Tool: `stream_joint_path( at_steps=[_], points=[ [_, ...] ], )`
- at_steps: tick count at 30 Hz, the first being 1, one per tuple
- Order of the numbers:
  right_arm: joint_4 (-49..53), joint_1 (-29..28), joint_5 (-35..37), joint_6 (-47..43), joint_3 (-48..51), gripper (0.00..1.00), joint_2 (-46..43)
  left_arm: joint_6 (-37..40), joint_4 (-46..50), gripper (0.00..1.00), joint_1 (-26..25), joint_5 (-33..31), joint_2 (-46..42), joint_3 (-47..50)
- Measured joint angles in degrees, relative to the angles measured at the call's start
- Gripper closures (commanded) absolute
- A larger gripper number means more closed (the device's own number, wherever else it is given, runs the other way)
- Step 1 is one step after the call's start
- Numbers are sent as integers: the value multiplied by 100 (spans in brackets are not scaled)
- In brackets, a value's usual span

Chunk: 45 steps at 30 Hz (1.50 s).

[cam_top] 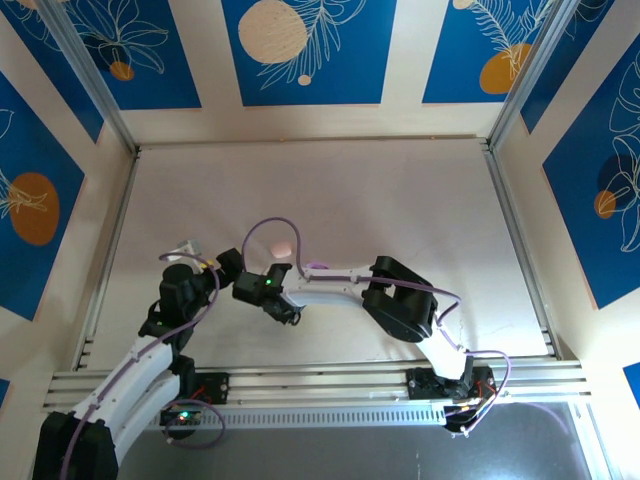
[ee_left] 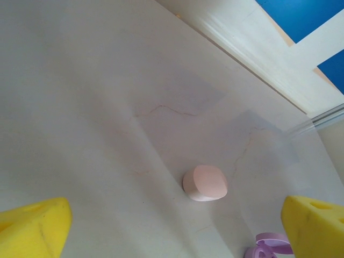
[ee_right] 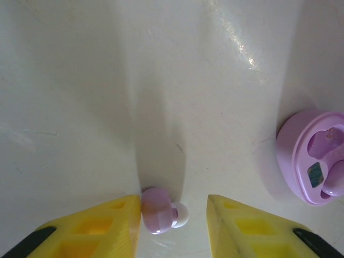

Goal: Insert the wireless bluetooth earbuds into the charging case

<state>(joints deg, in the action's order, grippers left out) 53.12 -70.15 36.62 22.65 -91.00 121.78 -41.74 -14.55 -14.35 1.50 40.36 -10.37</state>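
A light purple earbud (ee_right: 158, 210) with a white tip lies on the table between the yellow fingers of my right gripper (ee_right: 174, 207). It touches the left finger and a gap separates it from the right one, so the gripper is open. The open purple charging case (ee_right: 314, 158) stands to the right, and one purple earbud (ee_right: 336, 183) seems to be seated in it. My left gripper (ee_left: 176, 210) hangs wide open above the table, short of a closed pink case (ee_left: 205, 183). The pale pink earbuds are out of view.
The purple case (ee_left: 267, 246) also peeks in at the bottom of the left wrist view. In the top view both arms reach toward the table's middle, near the pink case (cam_top: 283, 250). Walls (cam_top: 310, 120) and metal rails (cam_top: 515, 250) border the white table.
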Motion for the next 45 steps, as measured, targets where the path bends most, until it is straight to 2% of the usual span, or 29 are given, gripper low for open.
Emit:
stream_joint_path(
  at_steps=[21, 45],
  points=[
    [356, 48, 13, 339, -317, 64, 170, -39, -122, 0, 44, 101, 26, 4],
    [507, 68, -125, 407, -579, 73, 483, -42, -120, 0, 74, 103, 101, 7]
  ],
)
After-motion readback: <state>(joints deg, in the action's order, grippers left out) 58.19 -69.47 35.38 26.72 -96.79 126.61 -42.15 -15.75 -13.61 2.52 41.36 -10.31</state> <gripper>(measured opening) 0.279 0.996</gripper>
